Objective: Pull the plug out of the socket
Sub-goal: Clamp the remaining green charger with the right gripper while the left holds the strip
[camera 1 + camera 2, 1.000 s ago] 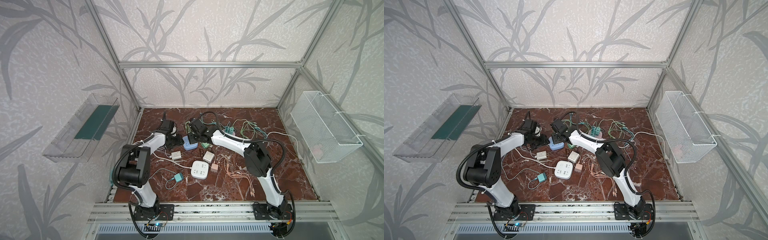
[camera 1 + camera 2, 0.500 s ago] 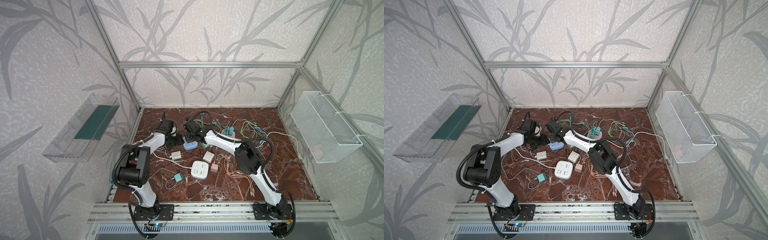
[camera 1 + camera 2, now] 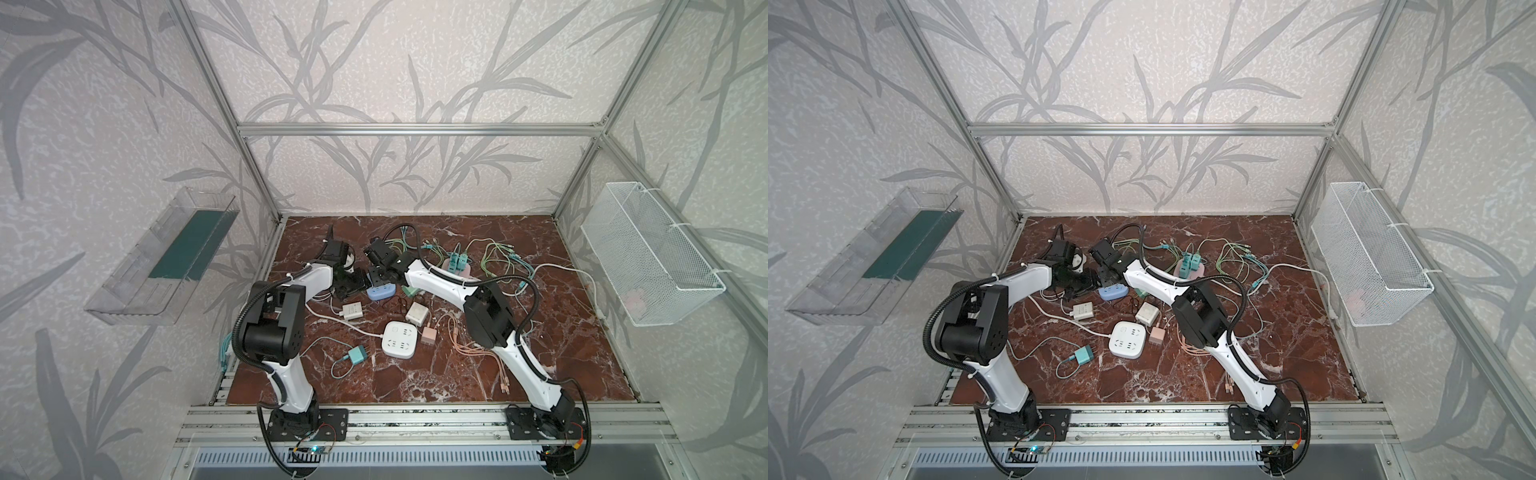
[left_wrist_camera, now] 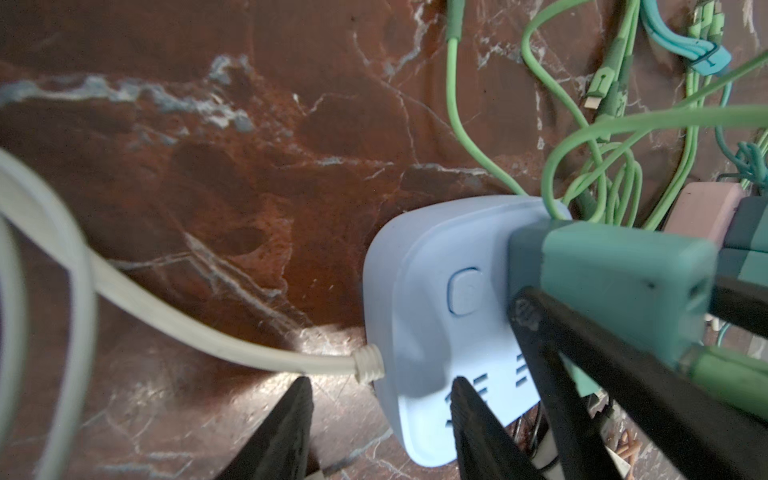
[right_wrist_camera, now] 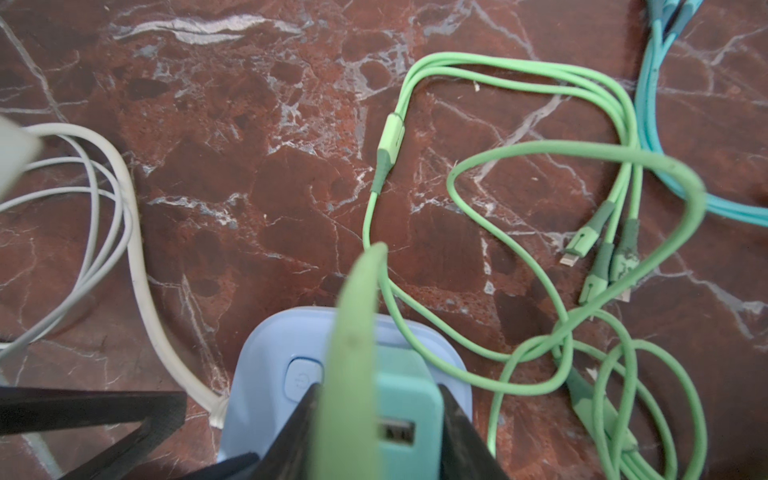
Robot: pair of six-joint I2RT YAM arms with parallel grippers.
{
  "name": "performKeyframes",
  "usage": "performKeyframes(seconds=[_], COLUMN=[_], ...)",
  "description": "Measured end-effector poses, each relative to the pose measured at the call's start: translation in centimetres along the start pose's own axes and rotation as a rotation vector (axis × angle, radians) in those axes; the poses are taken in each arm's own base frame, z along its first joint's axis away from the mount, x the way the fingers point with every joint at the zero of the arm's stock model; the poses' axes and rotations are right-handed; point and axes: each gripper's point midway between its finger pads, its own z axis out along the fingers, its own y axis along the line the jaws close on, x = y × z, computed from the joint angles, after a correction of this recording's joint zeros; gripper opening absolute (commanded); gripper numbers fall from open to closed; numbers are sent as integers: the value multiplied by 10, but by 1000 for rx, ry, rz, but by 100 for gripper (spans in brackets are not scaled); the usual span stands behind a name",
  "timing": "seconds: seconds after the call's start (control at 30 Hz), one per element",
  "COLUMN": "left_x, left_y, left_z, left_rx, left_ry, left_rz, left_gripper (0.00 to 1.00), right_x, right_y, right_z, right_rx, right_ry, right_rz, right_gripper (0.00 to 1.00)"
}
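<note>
A light-blue socket (image 3: 380, 292) (image 3: 1113, 292) lies on the marble floor at the back left, with a white cord at one end. A teal plug (image 5: 407, 399) (image 4: 615, 274) stands plugged into its face. My right gripper (image 5: 378, 390) (image 3: 380, 277) is closing on the plug, one finger at each side. A green cable (image 5: 353, 332) loops over the plug. My left gripper (image 4: 381, 380) (image 3: 357, 284) is open at the socket's cord end. One of its fingers is over the socket's (image 4: 419, 291) face and its second is on the marble beside it.
Nearer the front lie a white square power strip (image 3: 400, 338), a white charger (image 3: 352, 310), a white cube (image 3: 417, 312), a pink plug (image 3: 429, 336) and a teal plug (image 3: 356, 355). Green cables (image 3: 498, 257) and a pink socket (image 3: 457, 266) lie behind. A wire basket (image 3: 648, 257) hangs at the right wall.
My right gripper has moved left onto the blue socket and is closing on the teal plug. The left arm has stayed where it was.
</note>
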Motion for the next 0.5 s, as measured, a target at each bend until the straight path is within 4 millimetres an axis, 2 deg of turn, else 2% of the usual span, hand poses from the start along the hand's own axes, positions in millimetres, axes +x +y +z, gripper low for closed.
performKeyframes(seconds=[0.23, 0.5], left_x=[2, 2], left_y=[1, -2], left_z=[5, 8], left_rx=[7, 25], left_ry=[15, 23], left_rz=[-22, -45], left_gripper=[55, 55], right_x=[2, 2], right_y=[-1, -2], right_z=[1, 2], right_rx=[2, 2], right_ry=[6, 10], right_rz=[-3, 3], right_gripper=[37, 26])
